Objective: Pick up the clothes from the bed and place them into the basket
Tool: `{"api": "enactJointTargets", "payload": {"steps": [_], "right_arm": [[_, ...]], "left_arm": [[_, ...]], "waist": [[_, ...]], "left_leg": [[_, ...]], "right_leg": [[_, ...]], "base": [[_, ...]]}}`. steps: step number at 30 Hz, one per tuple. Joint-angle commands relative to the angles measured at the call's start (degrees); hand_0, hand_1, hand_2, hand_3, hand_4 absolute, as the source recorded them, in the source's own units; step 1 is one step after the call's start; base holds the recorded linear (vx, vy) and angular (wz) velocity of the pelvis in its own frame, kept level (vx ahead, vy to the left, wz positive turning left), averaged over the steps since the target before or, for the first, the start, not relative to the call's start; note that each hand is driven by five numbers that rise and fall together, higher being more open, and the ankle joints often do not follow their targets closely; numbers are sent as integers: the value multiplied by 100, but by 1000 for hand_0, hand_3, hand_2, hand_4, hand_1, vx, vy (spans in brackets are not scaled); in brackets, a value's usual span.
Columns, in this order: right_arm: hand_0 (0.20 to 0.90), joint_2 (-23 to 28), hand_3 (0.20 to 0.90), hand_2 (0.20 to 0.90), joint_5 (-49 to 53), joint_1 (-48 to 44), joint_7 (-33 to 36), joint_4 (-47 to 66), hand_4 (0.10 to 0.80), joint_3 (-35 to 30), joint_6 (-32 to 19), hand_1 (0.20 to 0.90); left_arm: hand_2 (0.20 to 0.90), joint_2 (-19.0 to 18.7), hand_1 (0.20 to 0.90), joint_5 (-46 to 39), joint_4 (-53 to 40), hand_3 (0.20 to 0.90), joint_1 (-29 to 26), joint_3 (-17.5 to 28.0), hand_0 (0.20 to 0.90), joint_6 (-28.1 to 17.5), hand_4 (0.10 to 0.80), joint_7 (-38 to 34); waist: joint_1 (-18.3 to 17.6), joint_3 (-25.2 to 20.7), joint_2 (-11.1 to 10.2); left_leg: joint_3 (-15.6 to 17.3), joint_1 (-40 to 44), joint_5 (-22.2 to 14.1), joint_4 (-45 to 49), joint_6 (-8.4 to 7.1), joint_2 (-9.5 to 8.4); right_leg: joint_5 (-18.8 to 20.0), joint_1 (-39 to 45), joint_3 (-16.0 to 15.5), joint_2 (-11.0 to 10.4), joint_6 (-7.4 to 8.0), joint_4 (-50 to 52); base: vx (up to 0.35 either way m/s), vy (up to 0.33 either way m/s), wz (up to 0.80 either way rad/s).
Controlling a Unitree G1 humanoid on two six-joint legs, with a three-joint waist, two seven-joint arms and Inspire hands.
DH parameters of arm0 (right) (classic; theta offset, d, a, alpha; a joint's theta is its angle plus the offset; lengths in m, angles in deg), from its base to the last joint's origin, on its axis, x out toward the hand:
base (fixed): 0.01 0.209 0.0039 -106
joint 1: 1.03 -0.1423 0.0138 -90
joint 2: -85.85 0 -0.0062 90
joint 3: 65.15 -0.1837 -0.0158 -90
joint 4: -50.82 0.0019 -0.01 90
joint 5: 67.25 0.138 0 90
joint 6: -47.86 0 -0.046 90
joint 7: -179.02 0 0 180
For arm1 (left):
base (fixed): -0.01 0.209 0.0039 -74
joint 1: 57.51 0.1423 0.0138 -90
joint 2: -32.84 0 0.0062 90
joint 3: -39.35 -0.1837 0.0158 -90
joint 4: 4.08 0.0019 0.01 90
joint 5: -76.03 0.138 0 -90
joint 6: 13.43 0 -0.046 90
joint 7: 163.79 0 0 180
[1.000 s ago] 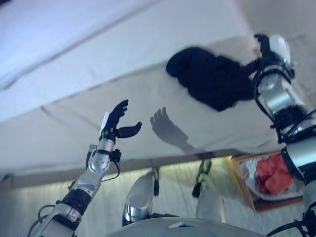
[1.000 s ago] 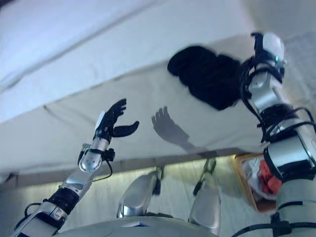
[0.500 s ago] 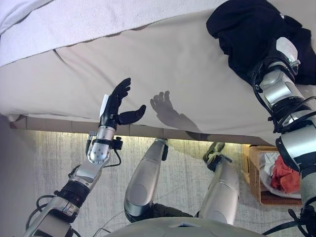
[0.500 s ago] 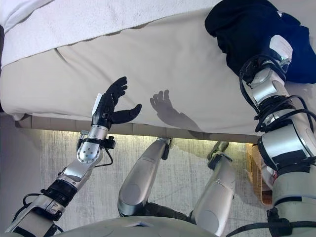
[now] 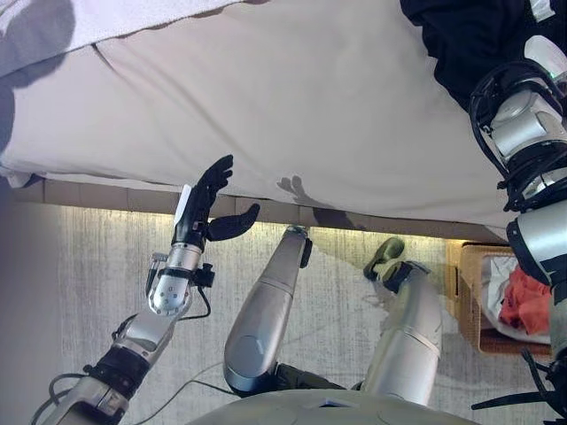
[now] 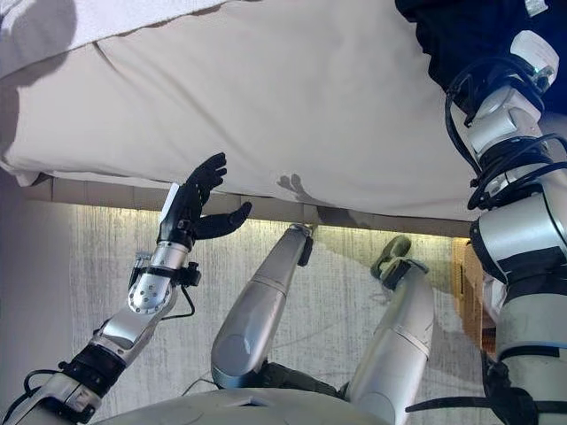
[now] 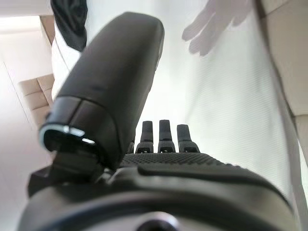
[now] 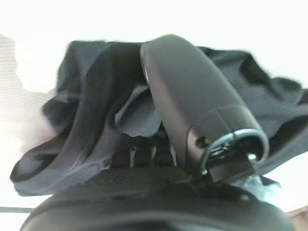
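Observation:
A dark garment lies bunched on the beige bed at the far right. My right arm reaches up to it from the right. In the right wrist view my right hand is pushed into the dark garment, and the cloth bunches round it and hides its grip. My left hand is open and empty, raised over the bed's front edge, well left of the garment. A wicker basket stands on the floor at the lower right with a red cloth in it.
A white blanket covers the bed's far left. The bed's front edge runs across the view above a pale carpet. The basket stands beside the bed, below my right arm.
The camera has tilted, so the whole picture has shifted and more floor shows. My right hand has gone from the garment's edge into the garment. The left hand stays raised and open.

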Motion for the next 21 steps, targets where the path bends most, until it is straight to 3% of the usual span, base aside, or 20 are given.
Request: {"api": "enactJointTargets", "payload": {"steps": [1, 12, 21], "right_arm": [[300, 363, 200, 300, 88, 60, 193, 157, 100, 286, -150, 300], [300, 362, 200, 300, 544, 536, 620, 656, 100, -267, -935, 300], [300, 224, 200, 300, 975, 1195, 811, 1870, 100, -839, -1705, 300]], "left_arm": [[900, -58, 900, -119, -646, 900, 12, 283, 900, -642, 800, -124], [900, -53, 900, -80, -624, 900, 11, 285, 900, -646, 800, -222], [900, 16, 900, 46, -231, 900, -249, 275, 900, -33, 800, -262]], "waist": [[-37, -173, 289], [-255, -173, 80], [-589, -249, -221]], "left_leg": [[223, 257, -355, 77, 315, -127], [385, 1218, -300, -425, 255, 160], [678, 2615, 80, -1461, 136, 496]], "right_leg": [[431, 328, -291, 130, -161, -156], [561, 1248, -273, 133, -82, -716], [1018, 2587, -330, 189, 26, -1982]], "base": [[-9, 22, -16], [12, 19, -13], [15, 38, -20]]}}
